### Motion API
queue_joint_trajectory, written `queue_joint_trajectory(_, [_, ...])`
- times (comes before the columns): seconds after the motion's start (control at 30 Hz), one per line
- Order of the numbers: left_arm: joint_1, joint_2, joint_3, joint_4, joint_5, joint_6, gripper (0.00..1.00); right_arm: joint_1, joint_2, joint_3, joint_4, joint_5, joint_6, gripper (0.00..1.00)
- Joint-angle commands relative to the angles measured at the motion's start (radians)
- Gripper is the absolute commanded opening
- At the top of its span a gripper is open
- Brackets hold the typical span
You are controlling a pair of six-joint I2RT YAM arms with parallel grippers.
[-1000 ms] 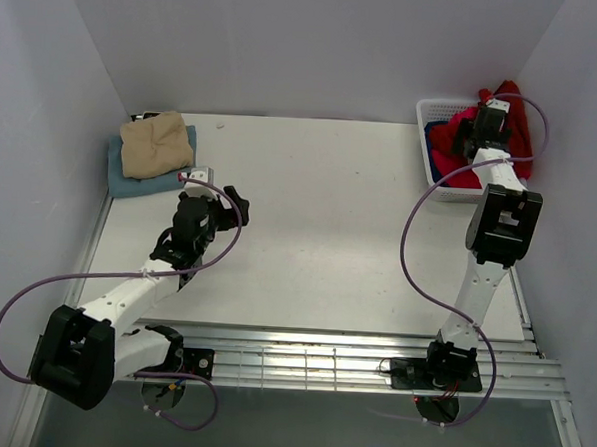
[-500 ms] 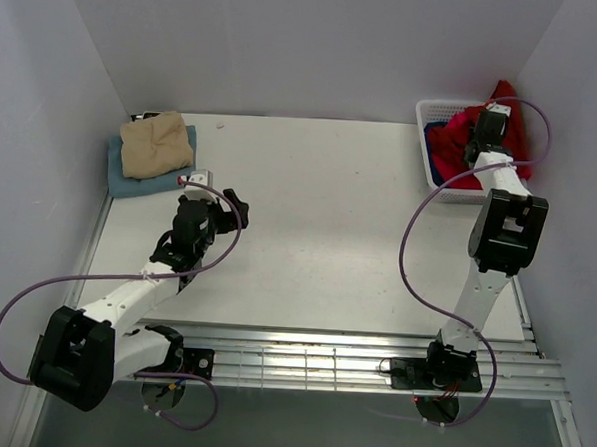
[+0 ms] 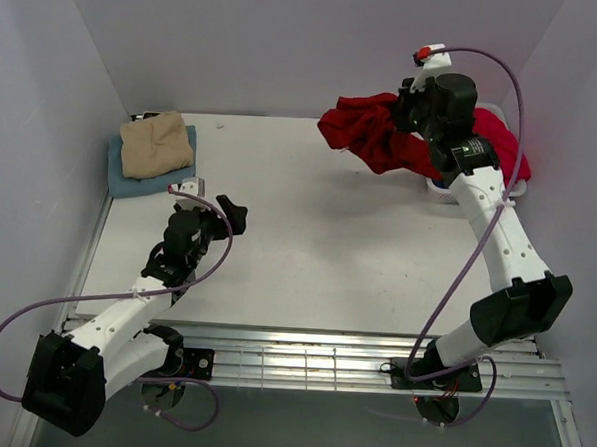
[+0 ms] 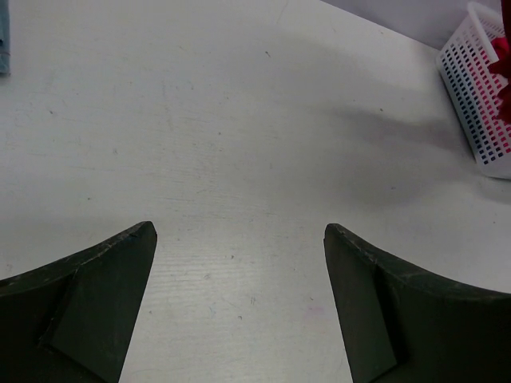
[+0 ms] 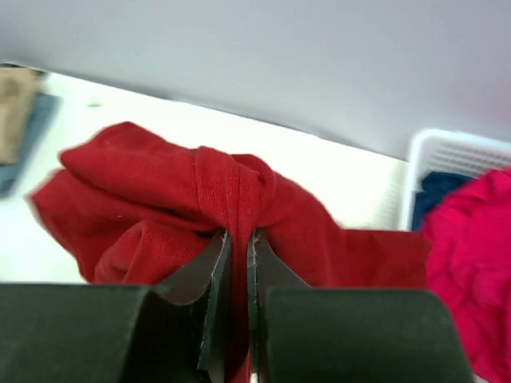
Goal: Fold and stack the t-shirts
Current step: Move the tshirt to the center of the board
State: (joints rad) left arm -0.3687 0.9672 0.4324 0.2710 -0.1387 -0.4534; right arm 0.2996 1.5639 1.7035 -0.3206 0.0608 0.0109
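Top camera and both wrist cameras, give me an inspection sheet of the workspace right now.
Surface: white table, bare in the middle.
Job's things: tan shirt folded on top of the light blue shirt, far left corner; dark red shirt held up bunched at far right; pinkish-red shirt and deep blue shirt in the basket.
Clutter: small black-and-white object behind the folded stack.
Grippers: left gripper low over bare table, jaws wide open; right gripper, jaws shut on the dark red shirt.
Cables: purple cables loop off each arm; no snag seen.
Surroundings: plain pale walls; metal rail at the near edge.
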Motion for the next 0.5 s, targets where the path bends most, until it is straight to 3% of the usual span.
queue_joint_trajectory(0.0, [-0.001, -0.068, -0.012, -0.035, -0.009, -0.024, 0.96, 0.032, -0.096, -0.045, 0.027, -0.174, 0.066, 0.08])
queue_joint_trajectory(0.17, [0.001, -0.143, -0.014, -0.099, -0.056, -0.054, 0.96, 0.076, -0.217, -0.255, 0.083, -0.162, 0.139, 0.08])
queue_joint_trajectory(0.3, [-0.001, -0.183, -0.012, -0.136, -0.075, -0.068, 0.95, 0.081, -0.222, -0.392, 0.049, -0.157, 0.165, 0.08])
queue_joint_trajectory(0.47, [-0.001, -0.211, -0.008, -0.15, -0.094, -0.079, 0.95, 0.206, -0.197, -0.455, 0.066, -0.161, 0.178, 0.08])
